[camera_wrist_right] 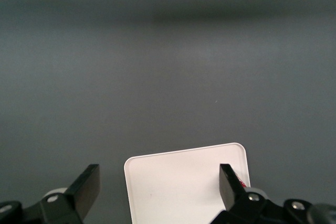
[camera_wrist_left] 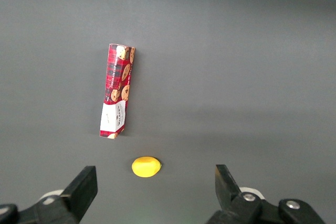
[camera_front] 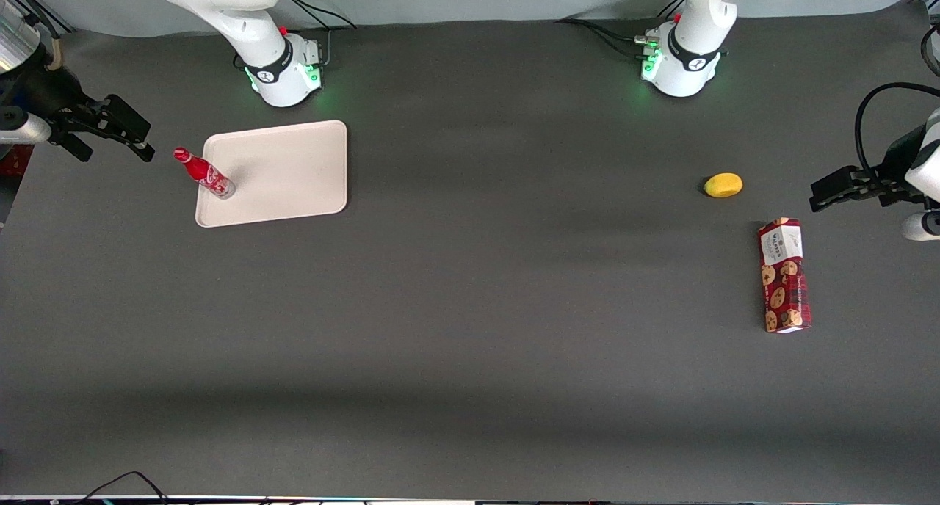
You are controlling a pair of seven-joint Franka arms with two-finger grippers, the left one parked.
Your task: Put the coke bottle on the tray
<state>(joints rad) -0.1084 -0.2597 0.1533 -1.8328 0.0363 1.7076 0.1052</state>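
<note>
The coke bottle [camera_front: 204, 173], slim and red with a red cap, stands upright on the cream tray [camera_front: 294, 171], at the tray's rim toward the working arm's end of the table. My right gripper [camera_front: 145, 142] is open and empty. It hangs above the table just outside that tray rim, apart from the bottle. In the right wrist view the gripper [camera_wrist_right: 159, 177] has its fingers wide apart, with the tray [camera_wrist_right: 178, 182] showing between them. A sliver of red from the bottle [camera_wrist_right: 242, 183] peeks past one finger.
A yellow lemon-like fruit [camera_front: 723, 185] and a red cookie box [camera_front: 784, 275] lie toward the parked arm's end of the table. They also show in the left wrist view, fruit [camera_wrist_left: 145, 166] and box [camera_wrist_left: 116, 91]. The working arm's base [camera_front: 283, 68] stands near the tray.
</note>
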